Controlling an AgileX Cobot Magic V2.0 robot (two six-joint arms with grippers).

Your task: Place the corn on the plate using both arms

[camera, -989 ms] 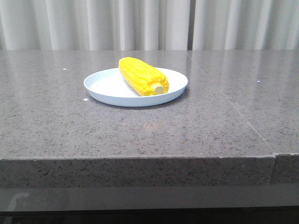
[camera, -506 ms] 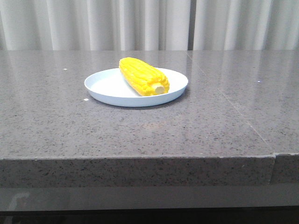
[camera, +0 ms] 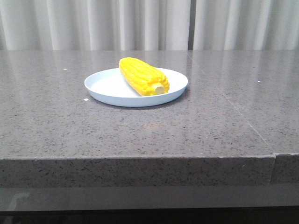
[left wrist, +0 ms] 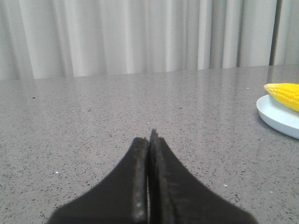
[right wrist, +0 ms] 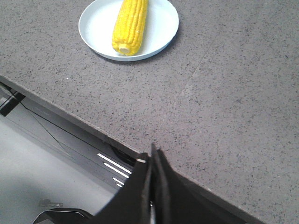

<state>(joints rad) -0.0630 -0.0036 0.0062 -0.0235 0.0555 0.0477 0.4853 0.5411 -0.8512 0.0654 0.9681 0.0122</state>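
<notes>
Corn point(camera: 143, 76) on plate point(camera: 105, 87), far end cropped in right wrist view; both grippers point(left wrist: 149, 140) point(right wrist: 152, 157) pinched closed, empty.

Setting: a staged test or demonstration space, not a working kitchen or home. Evidence follows.

1. The bench point(camera: 140, 135) is a grey speckled stone-look slab with a polished, reflective top and a thick squared front edge. A seam point(camera: 274, 161) in the front view divides it into 2 sections.

2. Pale pleated curtains point(camera: 93, 23) close off the whole background behind the bench, with no wall, window or furniture visible.

3. The bench carries only 1 plate point(camera: 105, 86) with 1 corn point(camera: 142, 75) cob on it.

4. Below the bench edge, the right wrist view shows a pale floor point(right wrist: 42, 172) and dark framing point(right wrist: 60, 126) under the slab.
</notes>
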